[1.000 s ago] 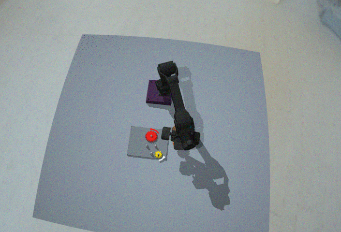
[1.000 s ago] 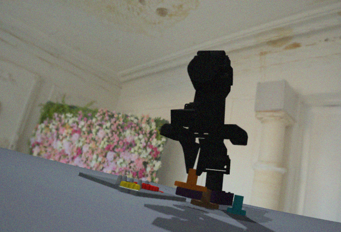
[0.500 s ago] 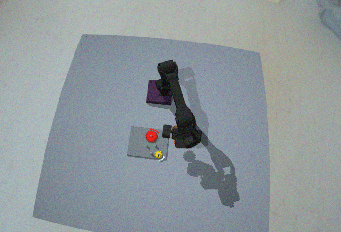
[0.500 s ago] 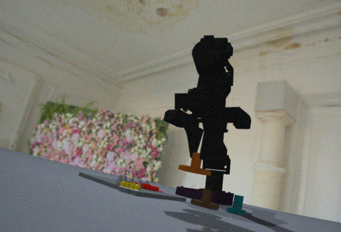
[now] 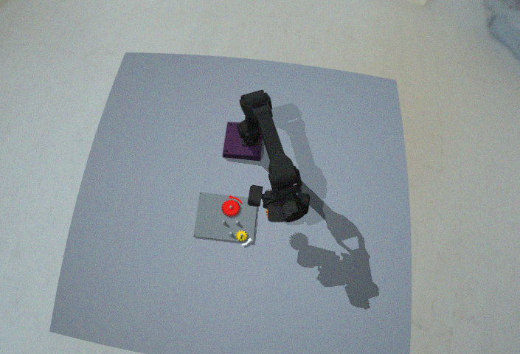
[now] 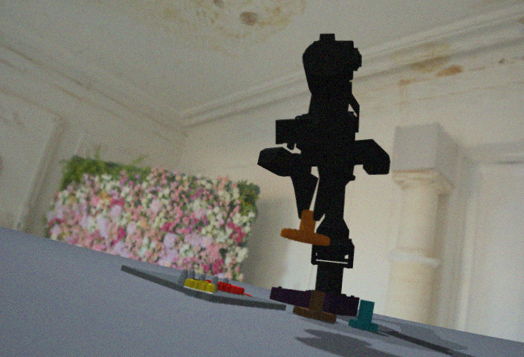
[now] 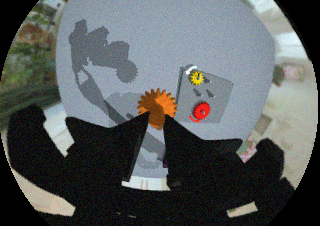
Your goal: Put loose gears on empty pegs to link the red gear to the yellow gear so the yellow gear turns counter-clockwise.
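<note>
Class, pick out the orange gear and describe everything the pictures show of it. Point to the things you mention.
The orange gear [image 5: 267, 212] [image 6: 305, 236] [image 7: 158, 100] is a toothed disc with a narrower upright stem on top, all one matte orange. It hangs in the air, disc down and slightly tilted, beside the board rather than over it. The end effector [image 6: 308, 213] [image 7: 156, 116] grips its stem; nothing else appears to touch it.
</note>
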